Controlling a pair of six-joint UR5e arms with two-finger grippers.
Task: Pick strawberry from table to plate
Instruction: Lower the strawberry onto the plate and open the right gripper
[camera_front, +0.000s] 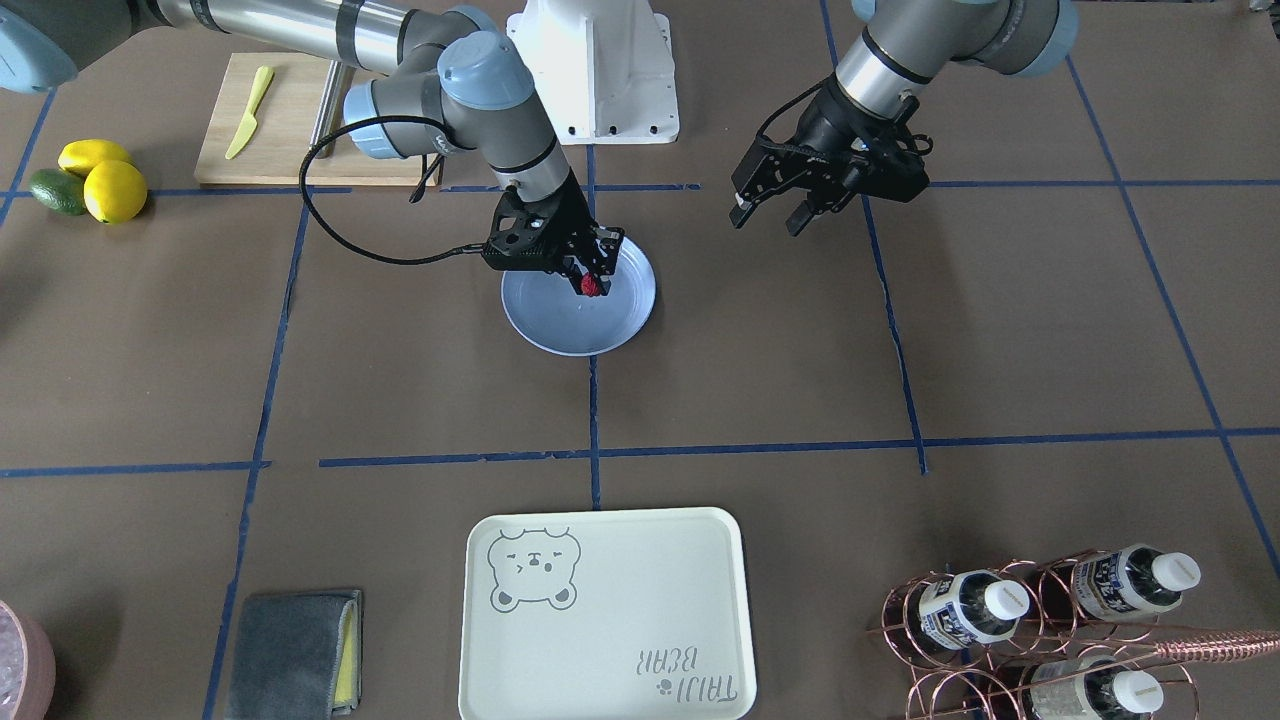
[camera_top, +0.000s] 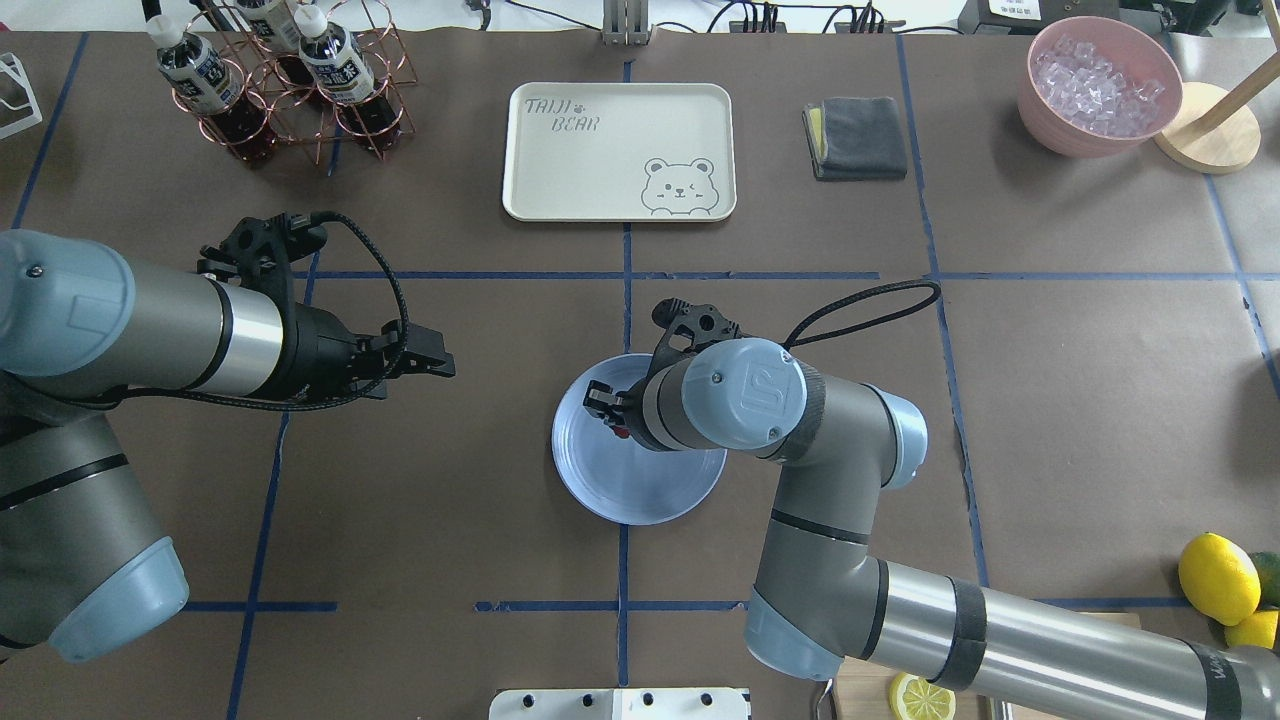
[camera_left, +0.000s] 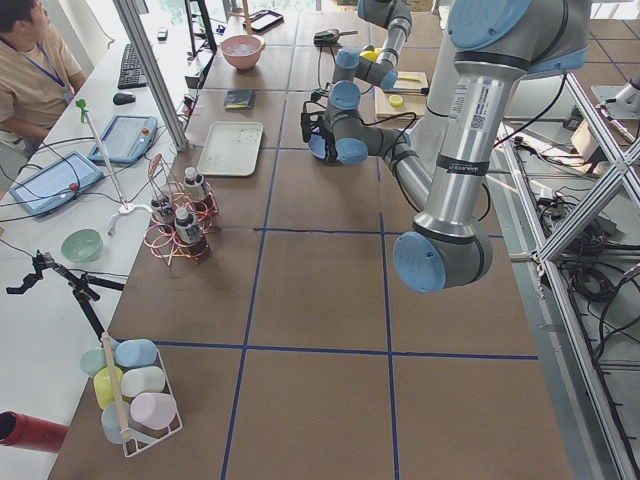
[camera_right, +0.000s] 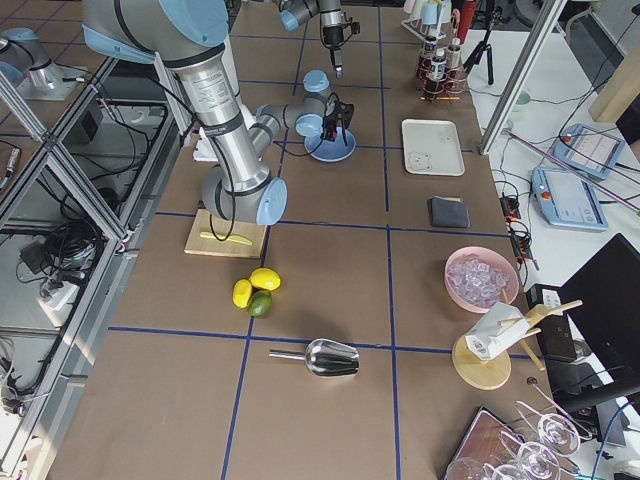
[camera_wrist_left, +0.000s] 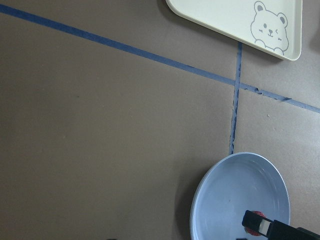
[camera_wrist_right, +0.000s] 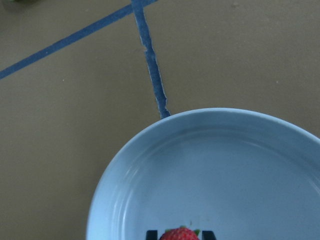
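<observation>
We hold our right gripper (camera_front: 590, 282) low over the plate (camera_front: 540, 335), pointing down, so that the strawberry (camera_front: 591, 287) can be set inside the rim rather than dropped from a height. The fingers (camera_wrist_right: 151, 234) are narrow, pinching the strawberry from both sides. In the right wrist view it sits squarely between the two tips, its red top just showing. It hangs near the plate's middle; whether it touches the blue surface we cannot tell. Our left gripper (camera_front: 770, 212) hovers well apart above the table (camera_front: 900, 380), fingers wide and empty, out of the way.
</observation>
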